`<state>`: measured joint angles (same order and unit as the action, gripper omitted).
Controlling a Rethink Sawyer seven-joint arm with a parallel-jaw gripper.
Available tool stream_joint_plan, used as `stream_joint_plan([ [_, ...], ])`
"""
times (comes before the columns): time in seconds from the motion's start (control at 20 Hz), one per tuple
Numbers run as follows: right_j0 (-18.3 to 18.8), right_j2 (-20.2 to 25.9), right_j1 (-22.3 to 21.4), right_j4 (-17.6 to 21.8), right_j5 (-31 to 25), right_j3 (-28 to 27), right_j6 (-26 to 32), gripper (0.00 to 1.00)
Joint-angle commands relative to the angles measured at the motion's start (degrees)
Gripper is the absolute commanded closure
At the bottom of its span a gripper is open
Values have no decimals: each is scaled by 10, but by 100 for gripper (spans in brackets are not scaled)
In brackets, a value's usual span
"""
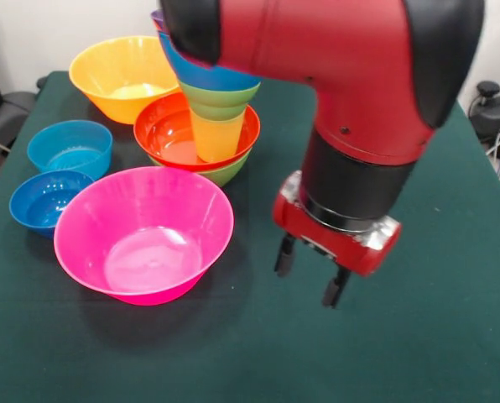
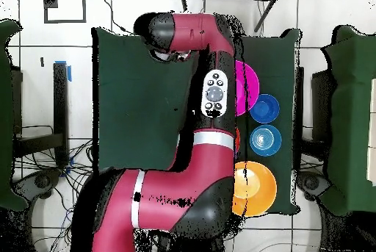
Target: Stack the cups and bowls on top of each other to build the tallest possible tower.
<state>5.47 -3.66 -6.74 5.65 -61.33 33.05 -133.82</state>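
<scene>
Table: covered in a dark green cloth; everything sits on it.
Arm: big red and black arm bends across the top of the front view; in the overhead view it hides most of the tower and part of the pink bowl.
Gripper: the gripper hangs well above the bare cloth, to the right of the pink bowl. Its two black fingers are spread apart and hold nothing.
Pink bowl: the biggest bowl, nearest the front, standing alone and empty.
Orange bowl: big orange bowl at the back left, empty.
Tower: the tower stands just behind the pink bowl and beside the orange bowl. At the bottom is a green bowl. Inside it sits a red-orange bowl. A yellow cup stands in the red-orange bowl. A small green bowl rests on the cup. A blue bowl sits on that. A bit of purple shows at the very top, mostly hidden by the arm.
Blue bowls: a light blue bowl and a darker blue bowl sit at the left, close together, just beside the pink bowl.
</scene>
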Motion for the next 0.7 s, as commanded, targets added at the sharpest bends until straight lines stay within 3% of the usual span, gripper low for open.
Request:
stream_joint_plan([
  [0.05, 28, 39, -16, 34, 21, 114, 173, 0],
  [0.4, 38, 48, -57, 38, 53, 199, 180, 0],
  [0.7, 60, 56, -69, 53, 63, 224, 208, 0],
])
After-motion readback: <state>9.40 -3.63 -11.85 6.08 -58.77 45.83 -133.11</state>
